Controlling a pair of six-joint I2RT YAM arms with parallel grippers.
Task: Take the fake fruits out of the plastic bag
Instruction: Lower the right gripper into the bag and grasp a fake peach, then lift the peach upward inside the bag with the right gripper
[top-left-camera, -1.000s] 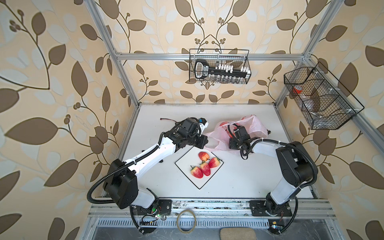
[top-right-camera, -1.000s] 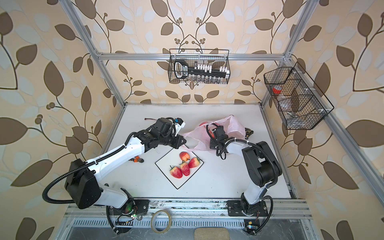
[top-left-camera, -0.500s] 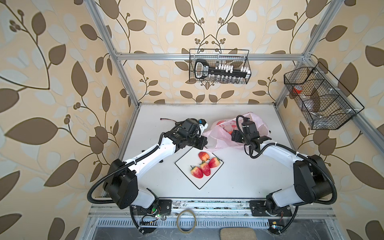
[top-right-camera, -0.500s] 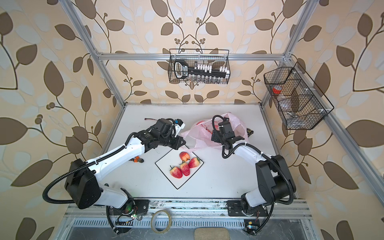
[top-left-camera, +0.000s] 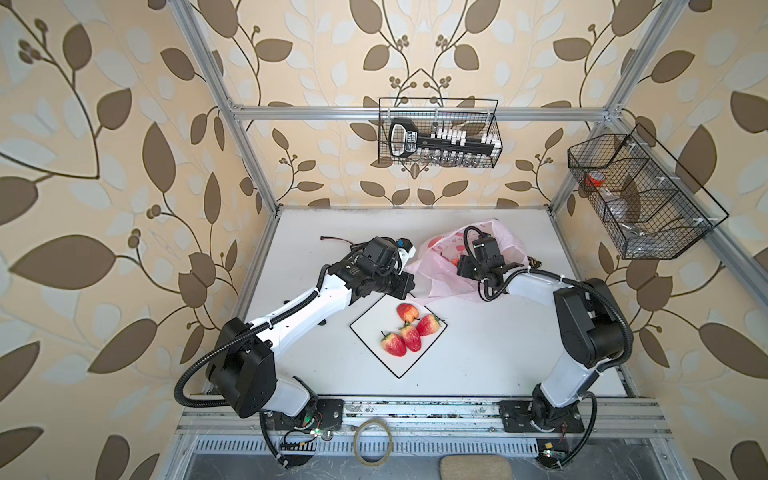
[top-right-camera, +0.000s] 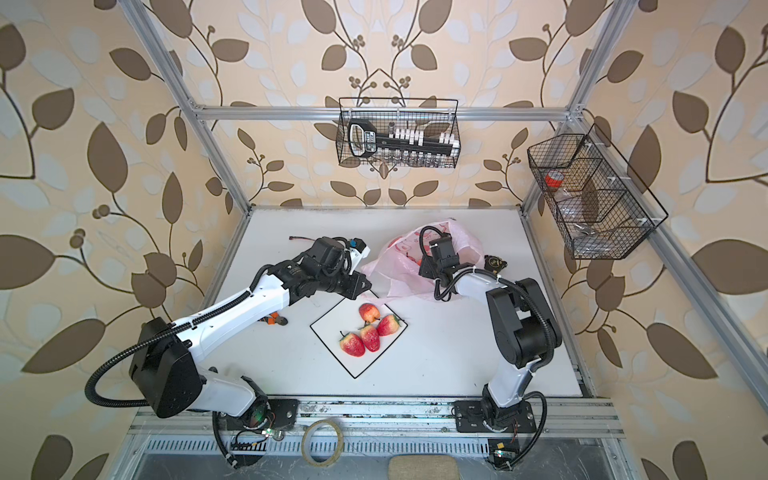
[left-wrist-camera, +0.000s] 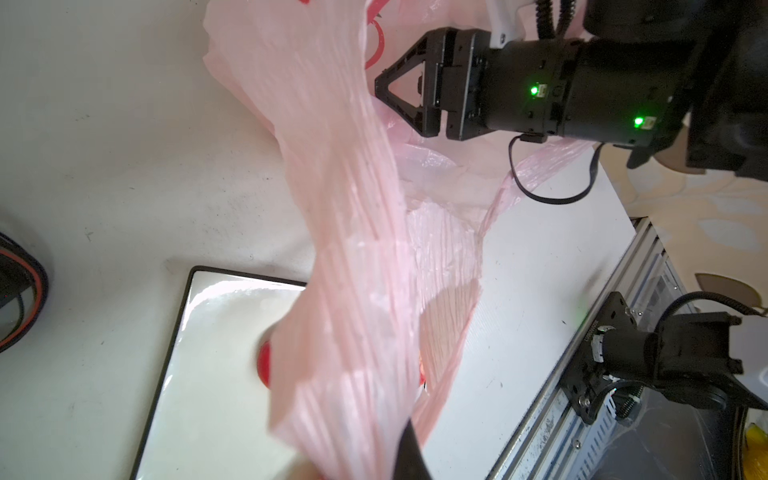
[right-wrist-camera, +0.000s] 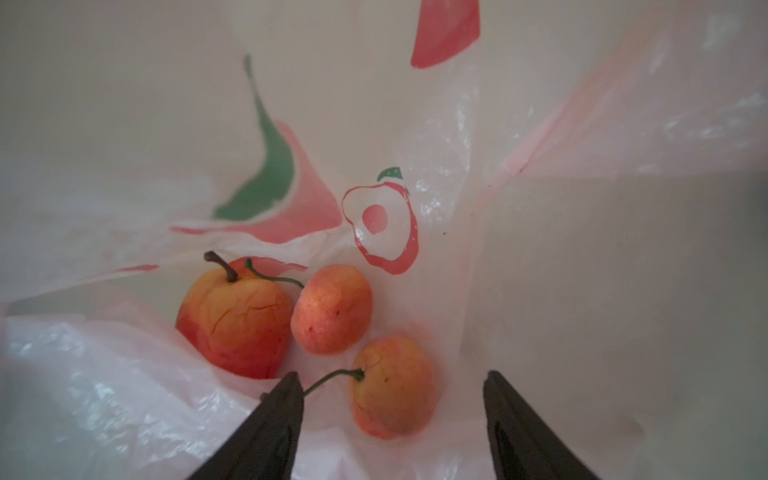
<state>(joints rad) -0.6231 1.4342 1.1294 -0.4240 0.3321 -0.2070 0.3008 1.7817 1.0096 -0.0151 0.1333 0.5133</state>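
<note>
The pink plastic bag (top-left-camera: 444, 272) (top-right-camera: 401, 270) lies at the back right of the table. My left gripper (top-left-camera: 409, 286) (top-right-camera: 368, 286) is shut on its near edge, and the film is bunched at the fingers (left-wrist-camera: 409, 451). My right gripper (top-left-camera: 461, 266) (top-right-camera: 424, 266) reaches into the bag's mouth. It stands open (right-wrist-camera: 392, 374) around a round pinkish-orange fake fruit (right-wrist-camera: 392, 388), with gaps on both sides. Two more fruits (right-wrist-camera: 237, 320) (right-wrist-camera: 332, 309) lie just beyond. Several red-and-yellow fruits (top-left-camera: 409, 330) (top-right-camera: 370, 332) lie on the white plate (top-left-camera: 401, 365) (top-right-camera: 353, 365).
Wire baskets hang on the back wall (top-left-camera: 436, 137) and the right wall (top-left-camera: 640, 195). A thin cable (top-left-camera: 336, 240) lies at the back left. Orange-handled pliers (top-right-camera: 274, 320) lie under my left arm, and a small dark object (top-right-camera: 494, 262) sits right of the bag.
My right arm swung out to the right and came back, and its gripper is now in the bag's mouth with the jaws a little narrower. The left gripper kept its hold.
</note>
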